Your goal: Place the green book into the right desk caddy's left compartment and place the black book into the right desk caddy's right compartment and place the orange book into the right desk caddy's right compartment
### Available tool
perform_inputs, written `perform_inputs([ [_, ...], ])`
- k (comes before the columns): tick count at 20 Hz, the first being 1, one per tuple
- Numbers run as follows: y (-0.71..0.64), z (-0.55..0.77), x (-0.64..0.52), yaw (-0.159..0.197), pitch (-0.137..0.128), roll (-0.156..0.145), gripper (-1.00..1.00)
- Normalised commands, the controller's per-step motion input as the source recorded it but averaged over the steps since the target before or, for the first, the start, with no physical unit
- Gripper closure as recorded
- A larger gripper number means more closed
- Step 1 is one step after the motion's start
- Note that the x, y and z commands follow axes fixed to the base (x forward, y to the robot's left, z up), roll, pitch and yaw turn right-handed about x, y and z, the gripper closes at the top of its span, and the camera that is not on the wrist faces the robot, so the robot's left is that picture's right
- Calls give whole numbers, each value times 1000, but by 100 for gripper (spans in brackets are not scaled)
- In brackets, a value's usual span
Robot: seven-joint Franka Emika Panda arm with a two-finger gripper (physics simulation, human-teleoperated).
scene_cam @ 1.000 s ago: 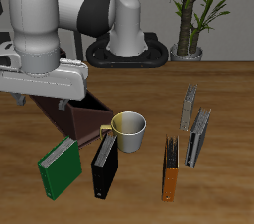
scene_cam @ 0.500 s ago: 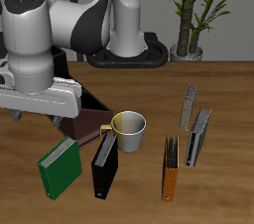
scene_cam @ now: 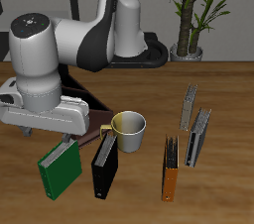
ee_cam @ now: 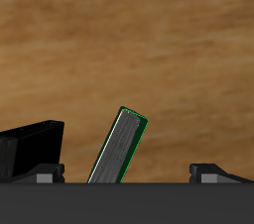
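You've been bringing the arm down and toward the table's front over the last second; the gripper (scene_cam: 62,135) is now hanging just above the green book (scene_cam: 59,167), so you're lining up the first pick. In the wrist view the fingers (ee_cam: 47,172) are standing spread, book's top edge between them, nothing pinched. Green book is standing near the front edge, beside the black book (scene_cam: 104,166). The right desk caddy (scene_cam: 87,125) is mostly hidden behind the arm. Count: one green, one black, one orange book (scene_cam: 171,173), two slim grey books (scene_cam: 198,135), one mug (scene_cam: 128,129).
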Motion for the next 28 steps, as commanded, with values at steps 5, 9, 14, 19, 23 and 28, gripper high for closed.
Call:
perform_inputs([
  [5, 81, -288, 120, -25, 16, -3, -100],
  [9, -28, -256, 100, -36, 13, -6, -100],
  [14, -58, -325, 97, -37, 34, -12, 100],
  [19, -45, -259, 64, 21, 19, -68, 100],
  [23, 17, -10, -88, -27, 4, -9, 100],
  [28, -16, 404, -224, -37, -41, -34, 100],
])
